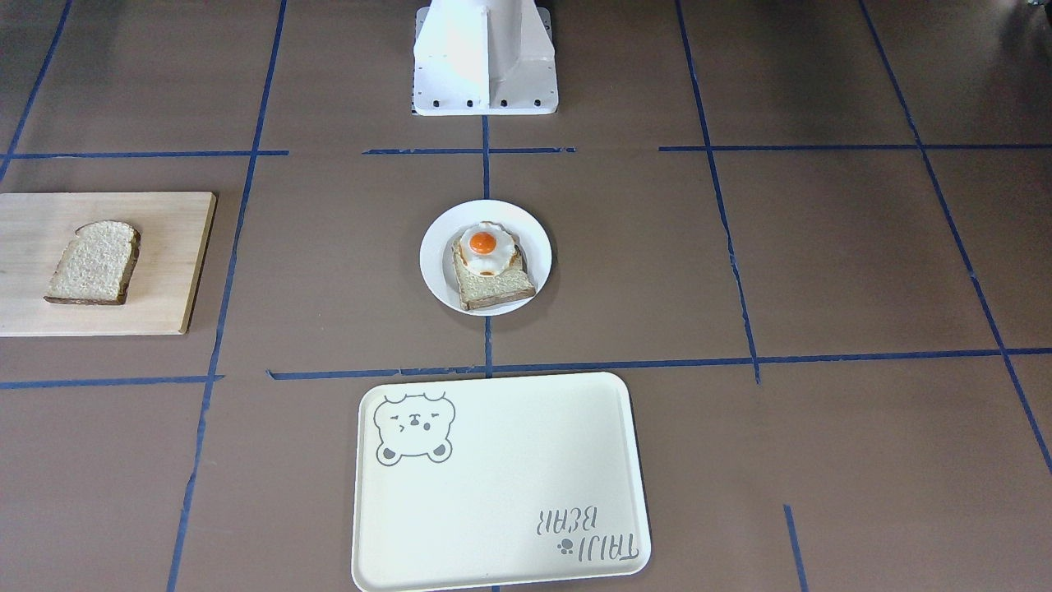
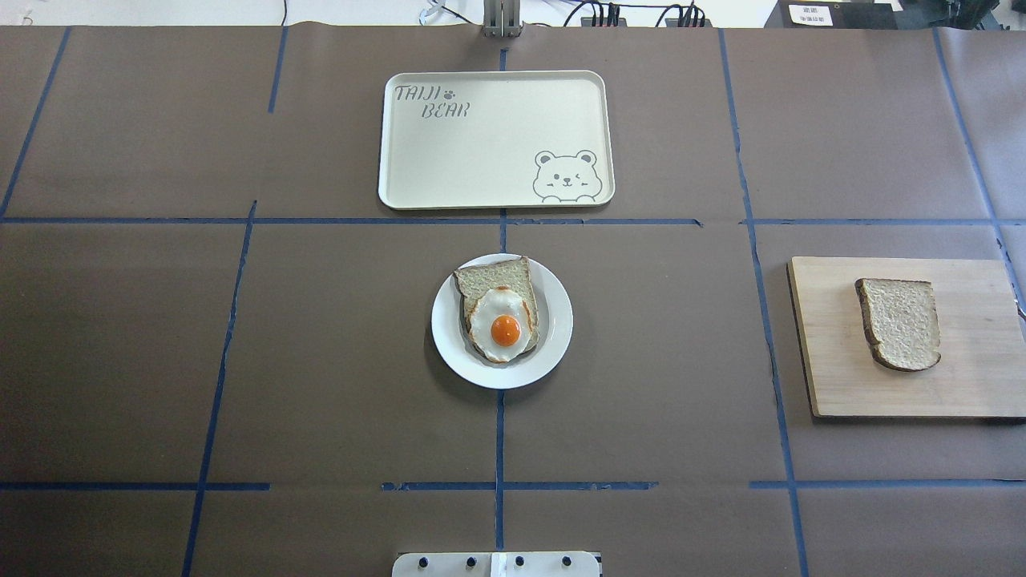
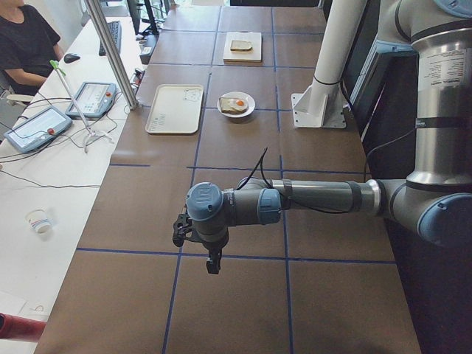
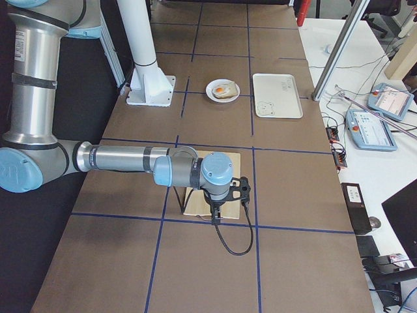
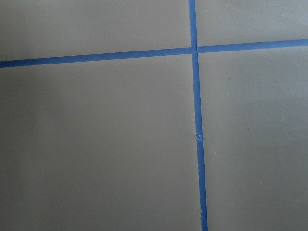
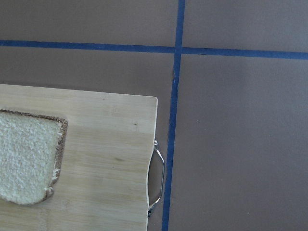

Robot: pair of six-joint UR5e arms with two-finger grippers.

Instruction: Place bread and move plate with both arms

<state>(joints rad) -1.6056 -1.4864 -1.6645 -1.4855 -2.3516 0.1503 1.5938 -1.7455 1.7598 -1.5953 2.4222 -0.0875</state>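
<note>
**Stage of work.** Opening step, nothing yet grasped. The bread [image 2: 899,323] lies flat on a wooden board [image 2: 834,377] toward the right-hand end of the worktop, about midway between the robot-side edge and the operators' edge. The plate [image 2: 553,349] sits at the worktop's centre and already carries a toast slice with a fried egg [image 2: 503,324]. The cream tray [image 2: 481,152] lies close to the operators' edge, in line with the plate.

**Arms.** The right arm [image 4: 124,158] reaches out level above the board. Its wrist view shows the board's metal handle [image 6: 158,175] and the bread only at the margin, so the right gripper [image 4: 215,218] hangs over the board's outer end rather than over the slice. The left arm [image 3: 317,198] is held over bare worktop toward the left-hand end, its left gripper [image 3: 212,265] clear of the surface and well apart from the plate. Jaw spread on either gripper cannot be told (both appear only in the end-on views).

**Next move, as judged.** The right gripper must shift inward along the board until it is centred on the bread, descend and take the slice by its edges. It should then carry it toward the worktop's centre and set it on the plate over the egg. The plate transfer with both arms, presumably to the tray, follows.
</note>
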